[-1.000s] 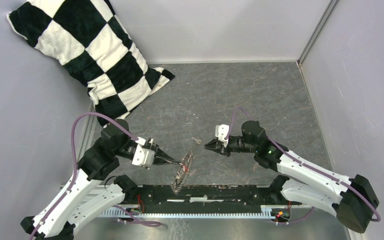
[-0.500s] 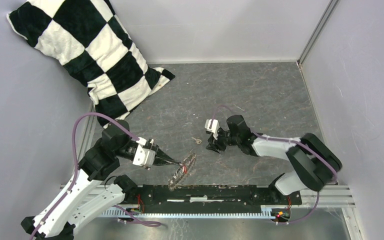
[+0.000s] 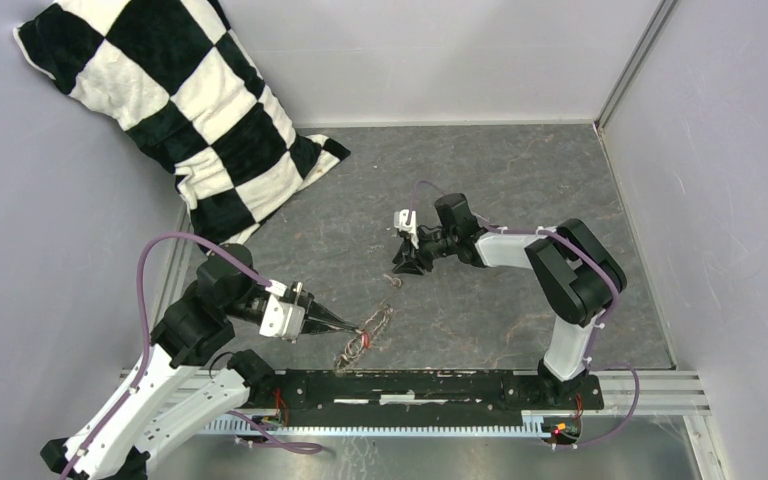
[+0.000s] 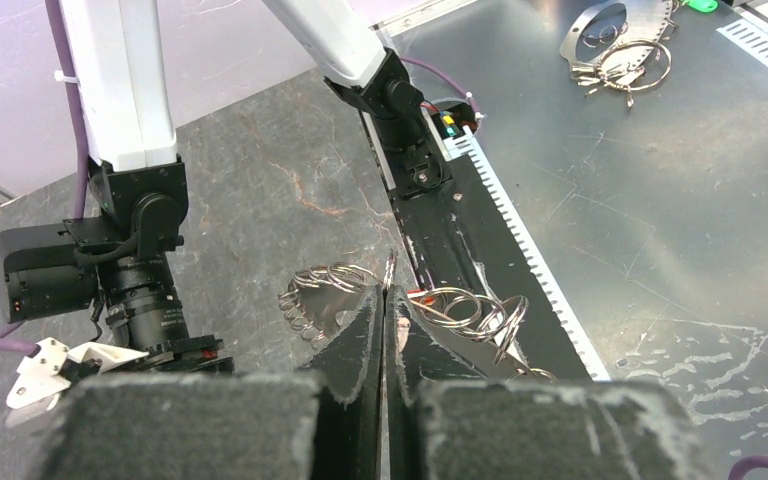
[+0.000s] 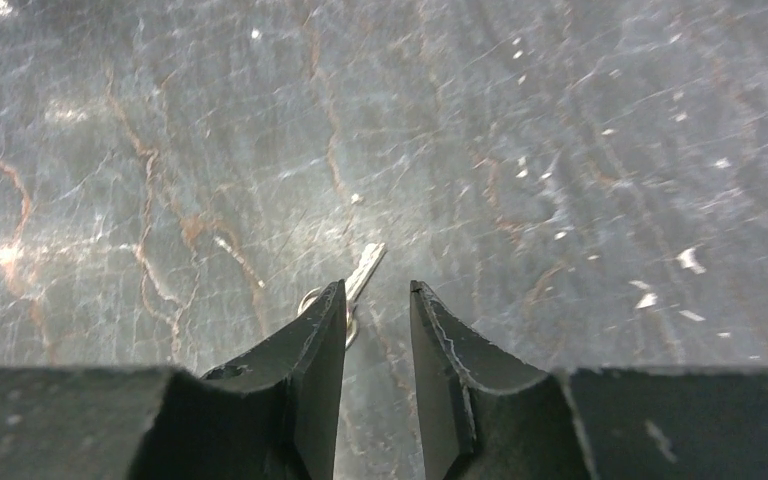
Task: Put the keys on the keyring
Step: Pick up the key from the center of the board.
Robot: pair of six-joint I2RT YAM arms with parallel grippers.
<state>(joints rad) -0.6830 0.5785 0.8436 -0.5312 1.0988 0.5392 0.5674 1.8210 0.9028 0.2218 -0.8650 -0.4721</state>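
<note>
The keyring [image 3: 364, 337], a chain of small silver rings with a red tag [image 4: 421, 295], hangs high above the front of the table. My left gripper [image 3: 343, 324] is shut on one of its rings, and the pinched ring shows edge-on at the fingertips [image 4: 386, 291]. The key [image 3: 394, 281], tiny and silver, lies flat on the grey floor to the upper right of the ring. My right gripper [image 3: 404, 266] hovers over it, slanting down, open. In the right wrist view the key [image 5: 366, 268] lies at the left fingertip, its head partly hidden under that finger.
A black-and-white checkered cushion [image 3: 180, 110] leans in the back left corner. The black base rail [image 3: 410, 385] runs along the front edge. A second bunch of metal rings [image 4: 620, 55] lies on the silver plate beyond the rail. Walls close in on three sides.
The right arm swung left and away from its base to above the key, and its jaws went from shut to open. The left gripper stayed nearly still with the keyring.
</note>
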